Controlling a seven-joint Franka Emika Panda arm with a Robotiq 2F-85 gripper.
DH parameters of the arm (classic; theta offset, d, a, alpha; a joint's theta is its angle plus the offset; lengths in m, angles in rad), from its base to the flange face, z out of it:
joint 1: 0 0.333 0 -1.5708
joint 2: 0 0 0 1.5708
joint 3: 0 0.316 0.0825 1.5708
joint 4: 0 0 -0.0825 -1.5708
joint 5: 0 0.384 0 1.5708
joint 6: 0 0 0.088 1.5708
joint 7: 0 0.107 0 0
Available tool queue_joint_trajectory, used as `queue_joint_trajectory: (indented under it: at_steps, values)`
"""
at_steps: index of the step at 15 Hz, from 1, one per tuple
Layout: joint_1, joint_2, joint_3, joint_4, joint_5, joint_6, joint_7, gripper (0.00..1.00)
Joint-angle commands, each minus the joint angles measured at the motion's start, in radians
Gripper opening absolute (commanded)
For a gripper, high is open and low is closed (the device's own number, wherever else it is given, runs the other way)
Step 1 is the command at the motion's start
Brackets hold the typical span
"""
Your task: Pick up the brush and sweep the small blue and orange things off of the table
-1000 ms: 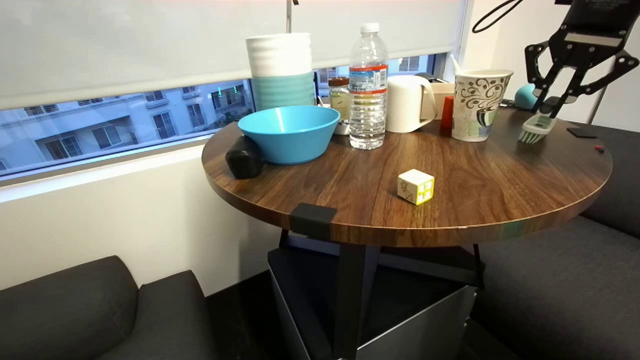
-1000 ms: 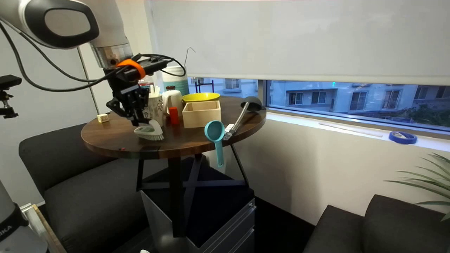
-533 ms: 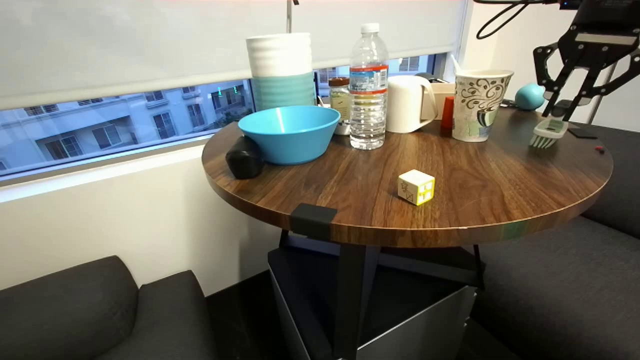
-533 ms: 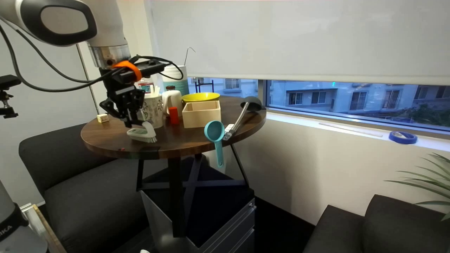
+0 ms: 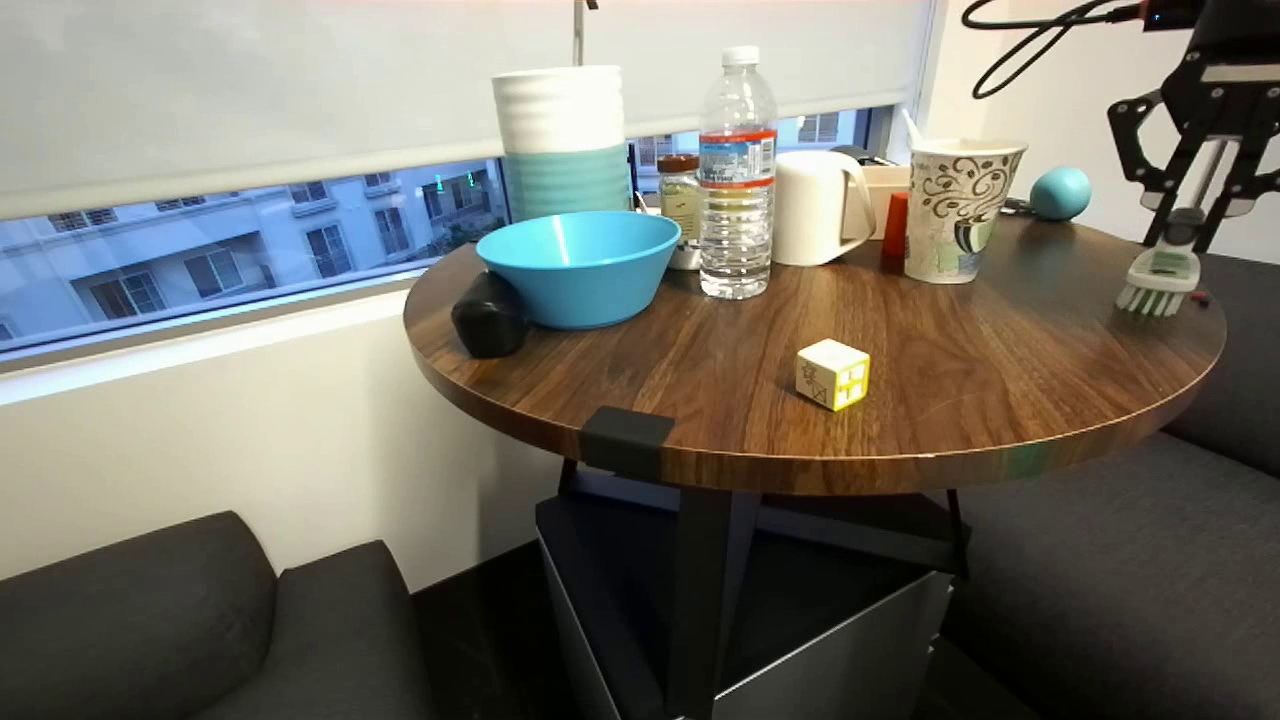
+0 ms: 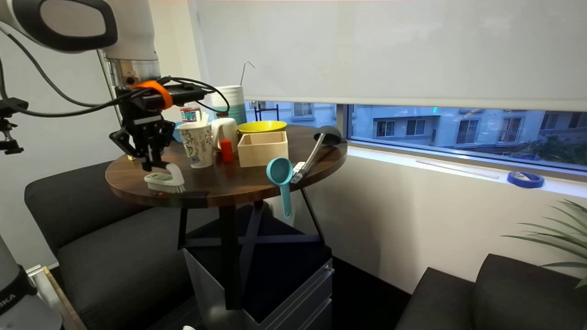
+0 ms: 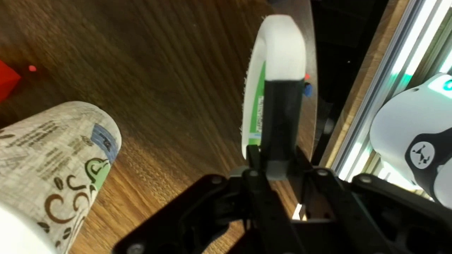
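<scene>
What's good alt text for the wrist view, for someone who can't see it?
A black gripper holds a white brush by its dark handle over a wood-grain table. A tiny blue bit and a red bit lie near the table's edge; a patterned paper cup is at lower left.

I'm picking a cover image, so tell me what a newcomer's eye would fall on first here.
Probably the blue bowl, bright against the brown table, left of the bottle in an exterior view. Next, likely the gripper, closed on the dark end of the white brush near the table's edge. In an exterior view, the teal scoop also stands out, its handle poking past that edge.
</scene>
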Motion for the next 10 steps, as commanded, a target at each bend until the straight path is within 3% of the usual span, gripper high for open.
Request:
queue_joint_trajectory:
  at_steps: [1, 10]
  values:
    - [0.003, -0.028, -0.007, -0.031, 0.01, -0.078, -0.02, 0.06]
    - [0.006, -0.066, -0.01, -0.025, 0.014, -0.248, -0.024, 0.06]
